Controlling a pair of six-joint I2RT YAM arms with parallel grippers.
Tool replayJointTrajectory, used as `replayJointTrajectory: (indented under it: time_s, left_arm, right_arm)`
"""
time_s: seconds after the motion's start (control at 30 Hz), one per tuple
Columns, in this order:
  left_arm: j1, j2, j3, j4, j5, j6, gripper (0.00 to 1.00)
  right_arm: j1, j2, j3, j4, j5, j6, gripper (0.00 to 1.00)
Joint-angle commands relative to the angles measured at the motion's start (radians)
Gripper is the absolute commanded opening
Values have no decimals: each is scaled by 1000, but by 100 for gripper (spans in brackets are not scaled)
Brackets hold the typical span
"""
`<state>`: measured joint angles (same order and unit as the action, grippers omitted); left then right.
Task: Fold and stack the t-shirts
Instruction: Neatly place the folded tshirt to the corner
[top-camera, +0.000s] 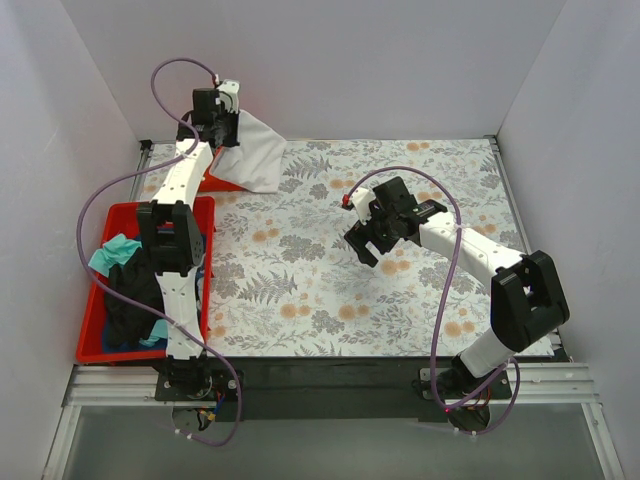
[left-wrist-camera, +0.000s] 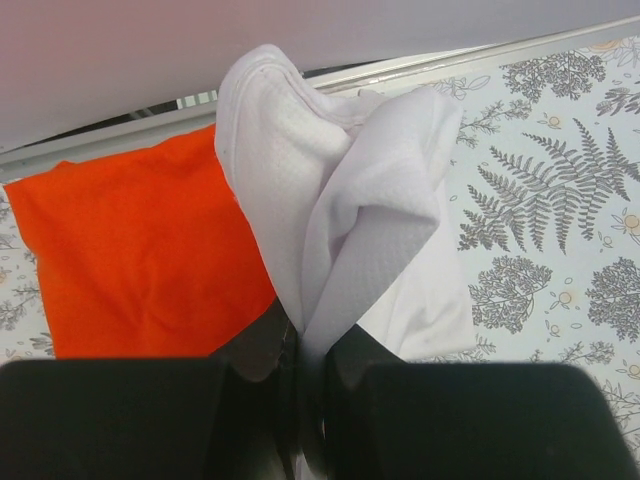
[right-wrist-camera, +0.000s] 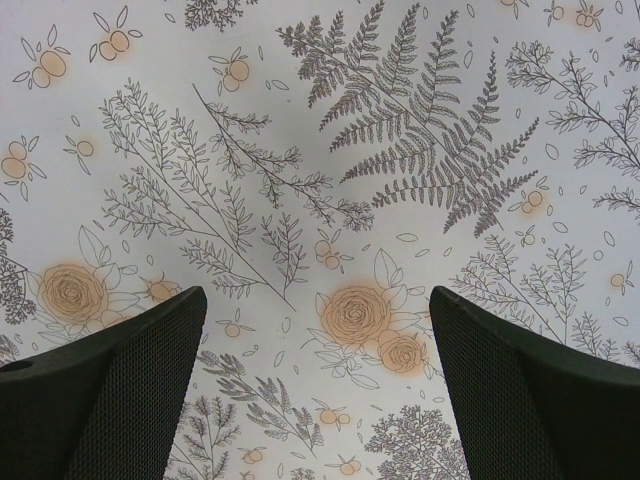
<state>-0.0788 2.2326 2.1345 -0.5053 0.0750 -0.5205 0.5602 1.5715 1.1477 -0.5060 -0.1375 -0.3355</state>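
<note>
A big cover (top-camera: 400, 300) with ferns, grey leaves and little orange flowers lies flat over the table. A red bin (top-camera: 92, 352) sits at its 9 o'clock edge, a bit toward 8. Plain white walls (top-camera: 400, 60) stand at 9, 12 and 3 o'clock. At 6 o'clock a black strip (top-camera: 330, 372) and a silver rail (top-camera: 330, 395) run side to side along the near edge.

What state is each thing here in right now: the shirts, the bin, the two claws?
white t-shirt: bunched, gripped at one end.
orange t-shirt: folded, lying flat.
heaped shirts: unfolded.
red bin: holding the heap.
left fingers: shut on the white t-shirt.
right fingers: open, empty.
</note>
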Motion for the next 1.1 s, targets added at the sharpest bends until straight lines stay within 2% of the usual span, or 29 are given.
replayJointTrajectory:
  time_s: [0.0,0.53,1.03,1.07]
  left_arm:
    - [22,-136,1,33,6,31,0]
    - [39,-284,-163,73,74,89,0]
    - [77,-179,-100,53,94,135,0]
    - [108,-174,-96,59,97,139,0]
  right_arm:
    - [-5,-8,-6,4,-1,12,98]
    - [-5,5,9,3,-14,13,98]
    - [-5,13,21,-8,-10,13,98]
    - [-5,18,24,-9,-11,13,98]
